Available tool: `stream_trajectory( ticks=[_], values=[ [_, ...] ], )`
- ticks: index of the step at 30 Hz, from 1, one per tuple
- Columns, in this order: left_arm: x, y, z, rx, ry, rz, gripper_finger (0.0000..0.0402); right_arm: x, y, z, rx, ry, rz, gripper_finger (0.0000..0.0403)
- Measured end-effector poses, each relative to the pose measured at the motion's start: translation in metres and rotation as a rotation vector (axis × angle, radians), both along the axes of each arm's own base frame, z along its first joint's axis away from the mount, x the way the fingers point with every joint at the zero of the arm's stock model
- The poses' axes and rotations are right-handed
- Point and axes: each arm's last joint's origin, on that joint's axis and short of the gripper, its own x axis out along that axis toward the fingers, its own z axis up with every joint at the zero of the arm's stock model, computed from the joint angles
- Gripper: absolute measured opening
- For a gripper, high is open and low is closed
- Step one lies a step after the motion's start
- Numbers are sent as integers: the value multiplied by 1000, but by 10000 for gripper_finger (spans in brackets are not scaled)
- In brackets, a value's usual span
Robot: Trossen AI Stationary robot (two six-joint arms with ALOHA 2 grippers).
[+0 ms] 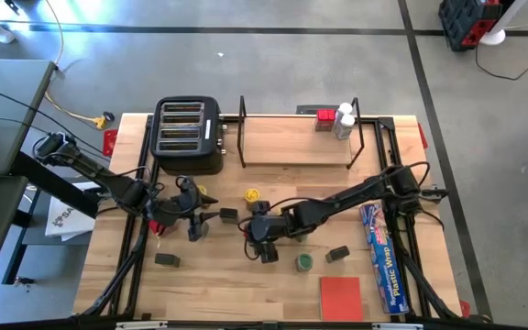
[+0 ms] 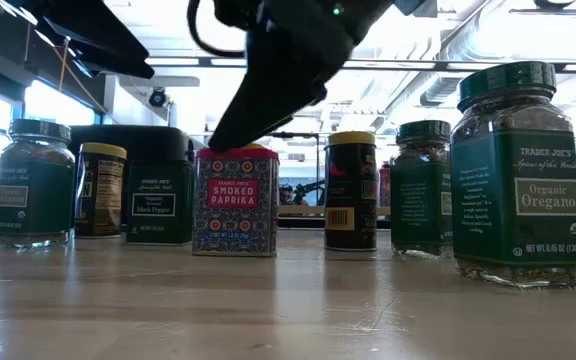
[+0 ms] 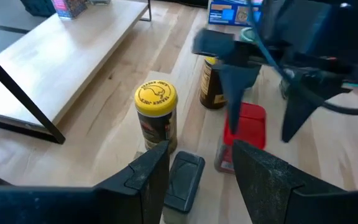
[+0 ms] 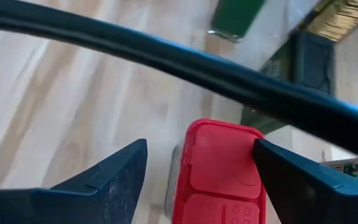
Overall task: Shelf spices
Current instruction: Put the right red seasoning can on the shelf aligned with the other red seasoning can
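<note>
My right gripper (image 1: 266,246) hangs open over the smoked paprika tin (image 2: 235,205). In the right wrist view its fingers (image 4: 201,146) stand on either side of the tin's red lid (image 4: 219,171). My left gripper (image 1: 196,224) is open high over the table near the toaster. A small black tin (image 3: 185,180) stands just ahead of its fingers (image 3: 201,152), beside a yellow-lidded jar (image 3: 156,115). The shelf (image 1: 301,151) stands at the far edge with a few spices (image 1: 335,120) on its right end. More jars and tins stand on the table. My right gripper comes at the paprika tin from above, pointing down, open around its lid. One finger (image 4: 291,180) lies close against the lid's edge (image 4: 253,155); whether it touches cannot be told. The tin stands upright on the table. My left gripper touches nothing that I can see.
The black toaster (image 1: 188,136) stands left of the shelf. A flat red square (image 1: 341,298) and a long blue plastic-wrap box (image 1: 383,258) lie at the near right. A green-lidded jar (image 1: 304,262) and black tins (image 1: 167,260) (image 1: 338,253) stand nearby.
</note>
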Motion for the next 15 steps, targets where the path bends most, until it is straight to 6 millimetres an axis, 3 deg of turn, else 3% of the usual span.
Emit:
stream_trajectory(
  ticks=[8, 15],
  values=[
    [-1, -2, 0, -5, -7, 9, 168, 1, -1, 0, 25, -19, -84, 291],
    [-1, -1, 0, -6, -8, 11, 168, -2, 1, 14, 74, -55, -111, 291]
  ],
)
